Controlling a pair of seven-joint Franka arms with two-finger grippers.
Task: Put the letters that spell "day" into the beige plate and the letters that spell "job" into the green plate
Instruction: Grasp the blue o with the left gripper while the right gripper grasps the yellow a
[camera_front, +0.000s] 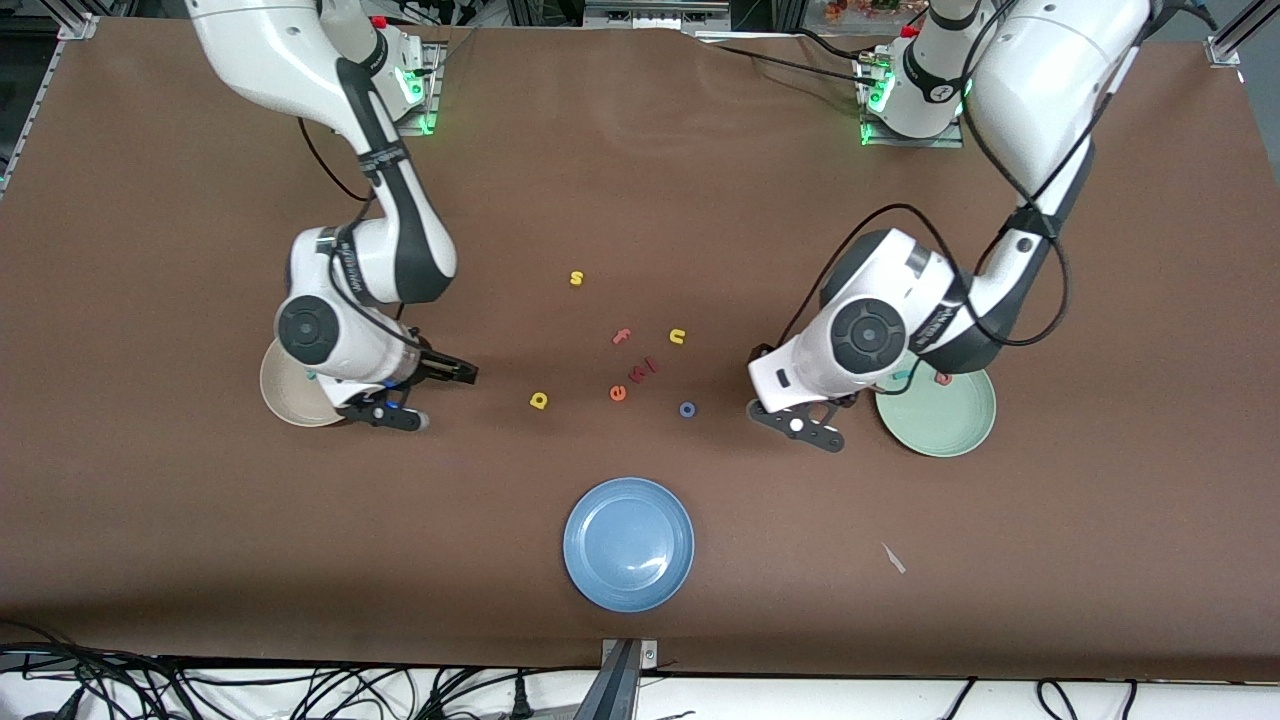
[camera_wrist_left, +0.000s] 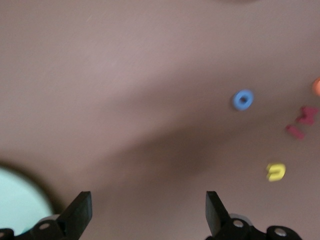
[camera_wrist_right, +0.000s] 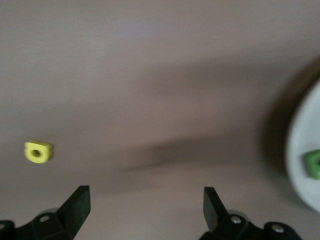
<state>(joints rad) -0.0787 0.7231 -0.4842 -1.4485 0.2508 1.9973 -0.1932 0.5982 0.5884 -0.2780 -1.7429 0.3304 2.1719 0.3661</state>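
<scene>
The beige plate (camera_front: 283, 392) lies under my right arm, at that arm's end of the table. A green d (camera_wrist_right: 313, 164) rests on it, and a teal letter (camera_front: 312, 376) peeks out beside the wrist. My right gripper (camera_wrist_right: 146, 196) hangs open and empty over bare table beside this plate. The yellow a (camera_front: 539, 401) lies apart, toward the table's middle. The green plate (camera_front: 950, 425) holds a teal j (camera_front: 905, 375) and a red b (camera_front: 942, 378). Beside it my left gripper (camera_wrist_left: 148, 200) is open and empty. The blue o (camera_front: 687, 409) lies on the table between that gripper and the a.
Loose letters lie mid-table: a yellow s (camera_front: 576, 278), a pink f (camera_front: 621, 336), a yellow u (camera_front: 677, 336), an orange e (camera_front: 618, 393) and small red pieces (camera_front: 645, 369). A blue plate (camera_front: 629, 543) sits nearer the front camera. A paper scrap (camera_front: 893, 558) lies nearby.
</scene>
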